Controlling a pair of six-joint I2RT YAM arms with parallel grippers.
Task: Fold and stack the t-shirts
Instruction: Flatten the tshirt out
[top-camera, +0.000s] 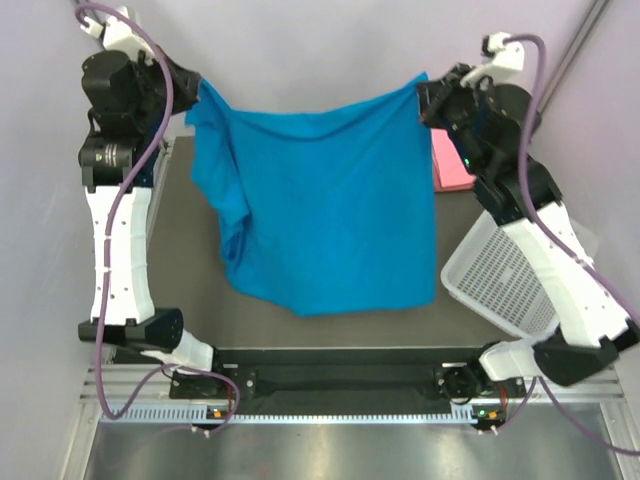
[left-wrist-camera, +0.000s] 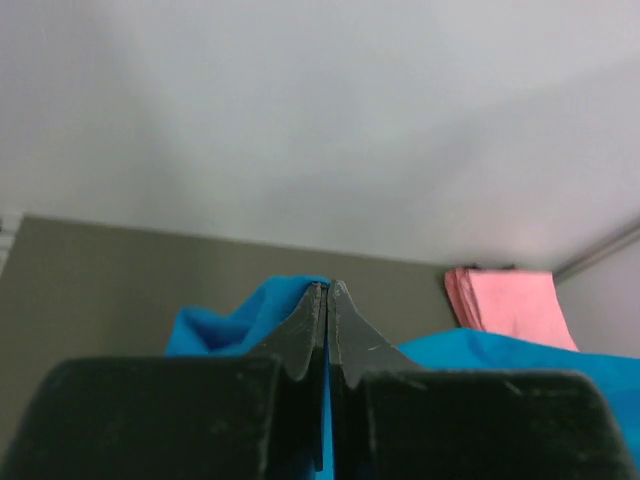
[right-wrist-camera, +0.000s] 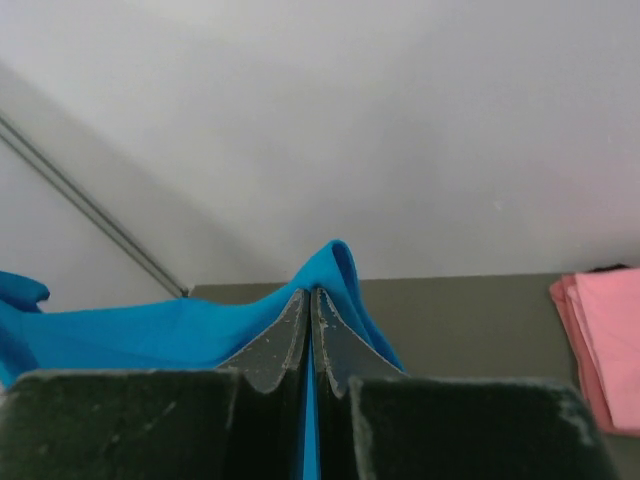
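A bright blue t-shirt (top-camera: 320, 210) hangs spread in the air above the dark table, held by its two upper corners. My left gripper (top-camera: 196, 97) is shut on the left corner; blue cloth (left-wrist-camera: 250, 315) pokes out between its fingers. On the right corner my right gripper (top-camera: 428, 95) is shut, with a fold of blue cloth (right-wrist-camera: 335, 270) rising past its fingertips. The shirt's lower hem sags toward the near edge. Folded pink t-shirts (top-camera: 452, 165) lie flat at the far right of the table, also seen in the left wrist view (left-wrist-camera: 510, 305) and the right wrist view (right-wrist-camera: 605, 345).
A white perforated basket (top-camera: 500, 275) leans at the right side of the table, partly under my right arm. The dark table top (top-camera: 185, 270) shows left of and below the hanging shirt. A pale wall stands behind.
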